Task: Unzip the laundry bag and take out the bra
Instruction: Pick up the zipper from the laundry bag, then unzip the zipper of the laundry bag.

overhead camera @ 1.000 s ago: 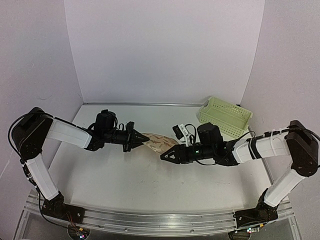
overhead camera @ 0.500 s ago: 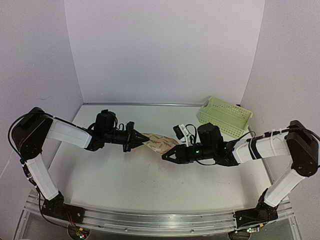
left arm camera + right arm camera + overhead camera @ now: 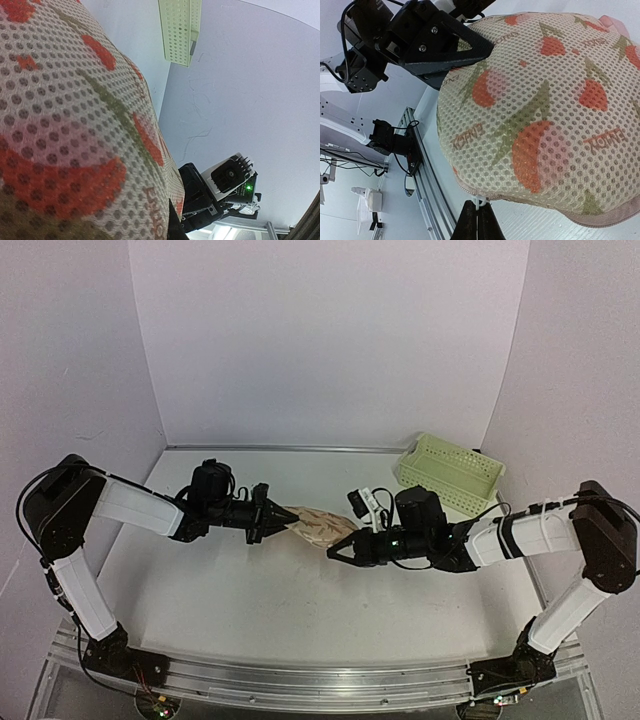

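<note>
Above the table [image 3: 250, 590], the laundry bag [image 3: 318, 526] hangs near the middle, held taut between my two arms. The left gripper [image 3: 268, 518] stays clamped on the bag's left end and has not moved in the last second. The right gripper [image 3: 336, 552] has slid a little back toward its own base along the near rim, pinched tight on the small white zip pull [image 3: 479, 202]. I judge the zip is only beginning to open. The rim I can see looks closed, and the bra is not in sight.
</note>
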